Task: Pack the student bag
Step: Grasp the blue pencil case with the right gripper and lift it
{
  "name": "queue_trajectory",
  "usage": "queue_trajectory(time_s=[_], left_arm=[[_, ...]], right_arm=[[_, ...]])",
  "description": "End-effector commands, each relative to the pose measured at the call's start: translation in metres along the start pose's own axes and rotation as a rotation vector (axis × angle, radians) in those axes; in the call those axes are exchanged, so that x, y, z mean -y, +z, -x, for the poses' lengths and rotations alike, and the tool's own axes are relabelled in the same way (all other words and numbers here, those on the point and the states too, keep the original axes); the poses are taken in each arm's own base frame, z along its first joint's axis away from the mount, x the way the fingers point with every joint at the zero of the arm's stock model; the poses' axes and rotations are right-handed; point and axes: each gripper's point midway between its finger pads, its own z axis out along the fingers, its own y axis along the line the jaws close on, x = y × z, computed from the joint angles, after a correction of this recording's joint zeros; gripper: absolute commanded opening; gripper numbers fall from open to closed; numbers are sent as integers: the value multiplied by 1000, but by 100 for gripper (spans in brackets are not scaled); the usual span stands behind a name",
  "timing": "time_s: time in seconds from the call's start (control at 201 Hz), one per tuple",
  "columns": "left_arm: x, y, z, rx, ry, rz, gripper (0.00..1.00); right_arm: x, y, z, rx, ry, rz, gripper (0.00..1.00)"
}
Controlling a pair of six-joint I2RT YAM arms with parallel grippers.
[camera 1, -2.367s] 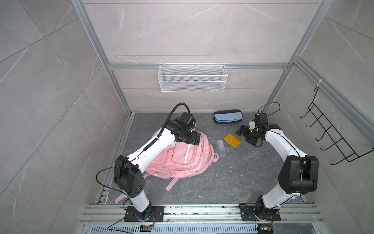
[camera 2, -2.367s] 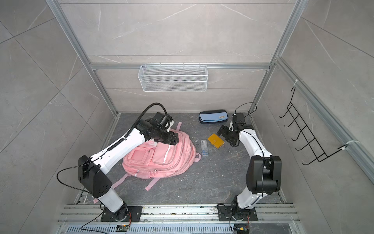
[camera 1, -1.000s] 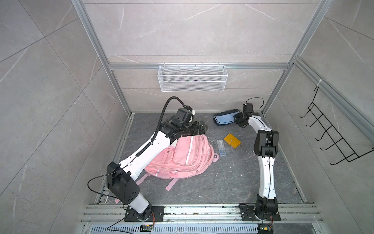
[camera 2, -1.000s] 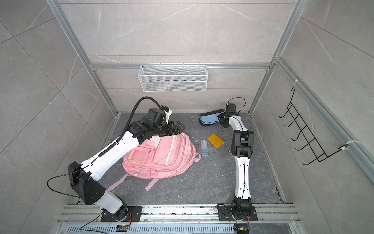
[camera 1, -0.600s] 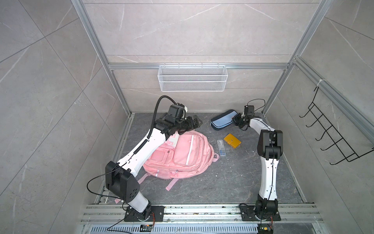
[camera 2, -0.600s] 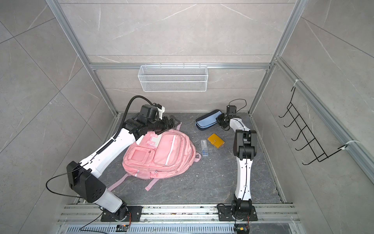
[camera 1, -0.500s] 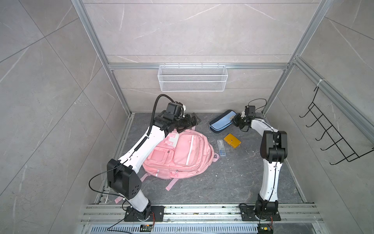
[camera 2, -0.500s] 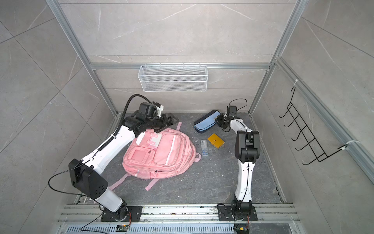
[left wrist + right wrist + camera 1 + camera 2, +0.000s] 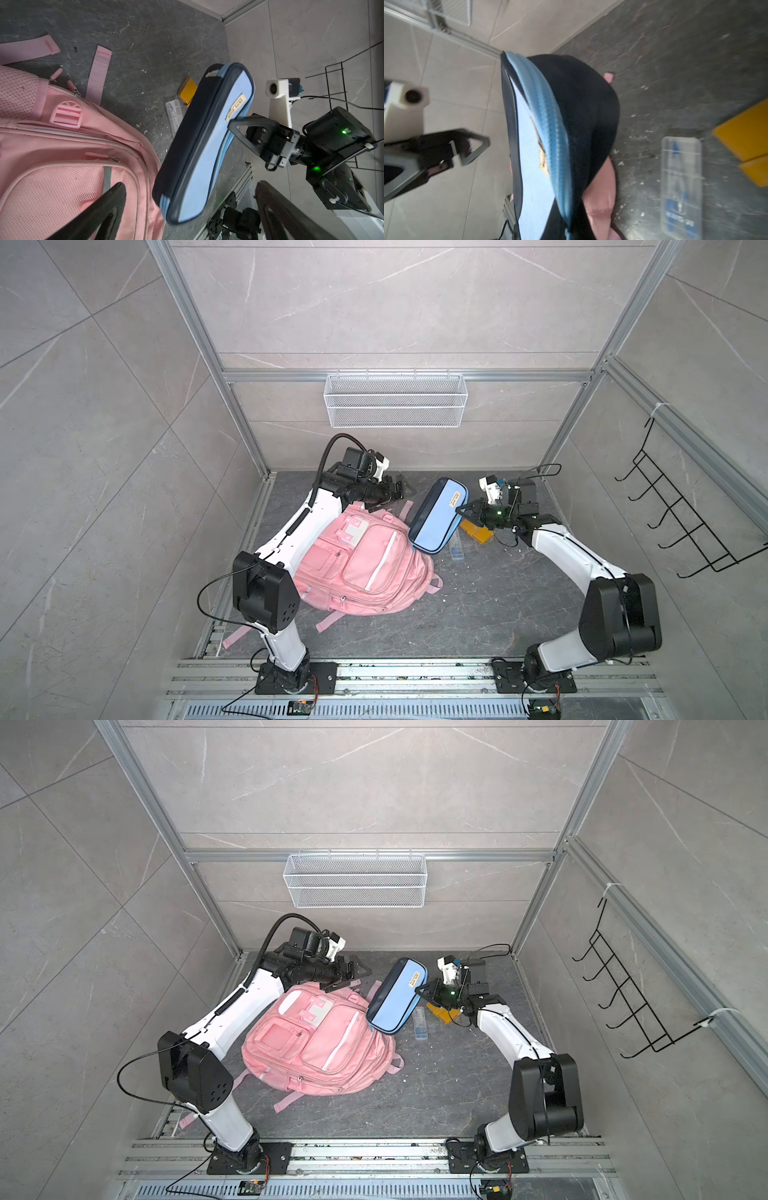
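The student bag (image 9: 361, 564) (image 9: 316, 1044) lies flat on the dark floor, pink, front side up, its zips shut; the left wrist view shows its top (image 9: 62, 145). A blue pencil case (image 9: 436, 516) (image 9: 397, 996) (image 9: 207, 141) (image 9: 550, 135) hangs tilted in the air over the bag's top right corner. My right gripper (image 9: 463, 510) (image 9: 422, 990) (image 9: 232, 124) is shut on its edge. My left gripper (image 9: 399, 489) (image 9: 357, 971) (image 9: 190, 186) stands open and empty just past the bag's top edge, facing the case.
A yellow flat box (image 9: 478, 531) (image 9: 747, 135) and a clear plastic case (image 9: 456, 547) (image 9: 681, 187) lie on the floor right of the bag. A white wire basket (image 9: 395, 406) hangs on the back wall, a black hook rack (image 9: 681, 522) on the right wall.
My right gripper has picked the pencil case up from the back of the floor and carried it toward the bag. My left gripper has drawn back off the bag, still open.
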Motion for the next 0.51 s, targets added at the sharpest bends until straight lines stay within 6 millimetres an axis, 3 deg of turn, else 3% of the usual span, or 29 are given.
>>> queue_trajectory(time_s=[0.0, 0.164, 0.299, 0.423, 0.503], left_arm=[[17, 0, -10, -58, 83, -107, 99], [38, 0, -21, -81, 111, -224, 99], [45, 8, -43, -128, 120, -263, 98], [49, 11, -54, -127, 100, -295, 90], [53, 10, -55, -104, 86, -321, 80]], right_arm=[[-42, -13, -22, -66, -104, 121, 0], [-63, -22, -29, -93, -143, 157, 0], [-73, -23, -30, -104, -160, 194, 0], [-77, -20, -28, -122, -167, 206, 0], [-79, -19, -25, -128, -171, 215, 0]])
